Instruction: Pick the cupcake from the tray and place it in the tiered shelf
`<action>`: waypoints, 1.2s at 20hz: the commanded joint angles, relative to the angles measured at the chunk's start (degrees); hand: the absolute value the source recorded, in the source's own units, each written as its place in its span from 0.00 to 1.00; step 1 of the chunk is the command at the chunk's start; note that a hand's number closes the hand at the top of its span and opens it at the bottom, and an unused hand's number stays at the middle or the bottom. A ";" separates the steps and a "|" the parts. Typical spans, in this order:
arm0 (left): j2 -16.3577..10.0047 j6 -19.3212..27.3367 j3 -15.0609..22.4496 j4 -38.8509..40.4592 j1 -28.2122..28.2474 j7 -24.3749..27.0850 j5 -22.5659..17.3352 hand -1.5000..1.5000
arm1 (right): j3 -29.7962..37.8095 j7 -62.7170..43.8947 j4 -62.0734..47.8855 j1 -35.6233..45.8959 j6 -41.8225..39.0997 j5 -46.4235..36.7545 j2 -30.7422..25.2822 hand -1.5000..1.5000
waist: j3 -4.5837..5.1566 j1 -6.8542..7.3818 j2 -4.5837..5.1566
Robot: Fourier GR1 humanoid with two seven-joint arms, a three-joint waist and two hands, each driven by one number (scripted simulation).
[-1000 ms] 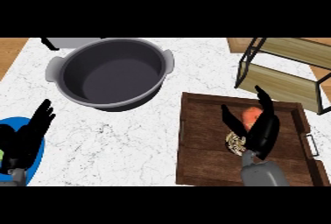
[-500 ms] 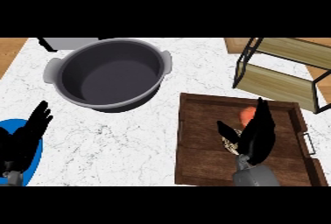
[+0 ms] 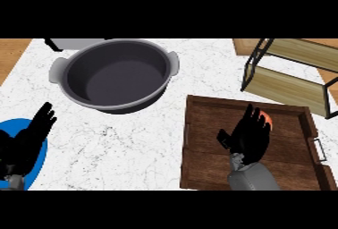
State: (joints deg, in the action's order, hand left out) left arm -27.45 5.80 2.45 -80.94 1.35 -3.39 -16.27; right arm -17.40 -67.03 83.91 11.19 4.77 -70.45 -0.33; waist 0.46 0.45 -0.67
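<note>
Right hand (image 3: 247,136) is flat over the dark wooden rectangular tray (image 3: 204,165) at the worktop's front right, fingers straight, nothing gripped. A round orange item (image 3: 266,120) sits in the tray's back half, mostly hidden under the fingertips. Black-framed wooden tiered shelf (image 3: 290,74) at back-right corner. Left hand (image 3: 26,143) rests spread at front-left edge.

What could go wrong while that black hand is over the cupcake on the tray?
1. The right hand hides all of the cupcake; only an orange edge of another item shows. The fingers might close off-centre and tip or squash it.
2. The tiered shelf has thin dark bars, so the hand or cupcake could bump one on the way in.
</note>
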 commanded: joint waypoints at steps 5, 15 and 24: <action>1.70 1.00 0.47 0.18 -0.15 0.03 0.87 0.50 | -0.95 -16.71 4.17 5.78 -23.11 3.44 0.30 0.00 | -0.30 -0.34 0.36; -0.34 -0.98 -1.90 0.48 0.69 0.03 0.47 0.50 | 2.83 -14.97 8.73 0.63 -28.48 1.94 0.29 0.00 | -0.36 -0.66 0.40; 1.51 -1.18 -1.96 0.17 -0.83 -0.64 2.05 0.50 | 7.54 -6.50 7.61 -1.02 -25.84 -0.35 0.17 0.00 | -0.45 -0.48 0.64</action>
State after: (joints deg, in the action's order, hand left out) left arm -26.23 4.59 0.73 -80.45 1.43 -3.14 -15.00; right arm -12.40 -66.20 91.97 8.86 -16.84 -70.16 -0.63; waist 0.04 -0.03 -0.09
